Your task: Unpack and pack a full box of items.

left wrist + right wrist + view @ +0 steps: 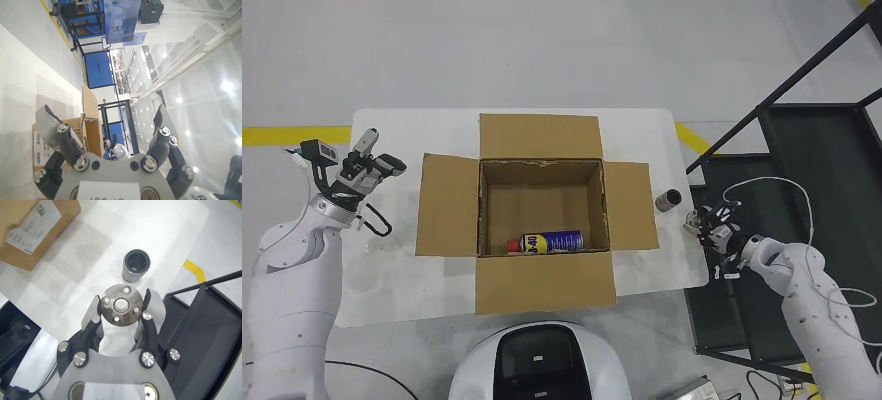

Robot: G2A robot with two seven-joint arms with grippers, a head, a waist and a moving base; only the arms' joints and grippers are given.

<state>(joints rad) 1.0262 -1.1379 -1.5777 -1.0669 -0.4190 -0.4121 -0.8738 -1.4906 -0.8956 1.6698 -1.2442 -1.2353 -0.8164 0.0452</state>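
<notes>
An open cardboard box [542, 150] stands mid-table with its flaps spread; a blue and yellow spray can [547, 242] lies inside against the near wall. My right gripper [122, 303] is shut on a round metal flange [121, 305] with several bolt holes, held above the table's right edge [707, 225]. A short metal cylinder [136, 266] stands on the table just beyond it, also seen as the cylinder [669, 200] beside the box's right flap. My left gripper [103, 117] is open and empty, raised off the table's left side [367, 165], with the box [90, 132] ahead of it.
A white table [642, 135] carries the box. A black metal rack [802, 230] with dark shelves stands close on the right, its frame [208, 321] right beside my right gripper. A box flap with a label [34, 228] lies near the cylinder.
</notes>
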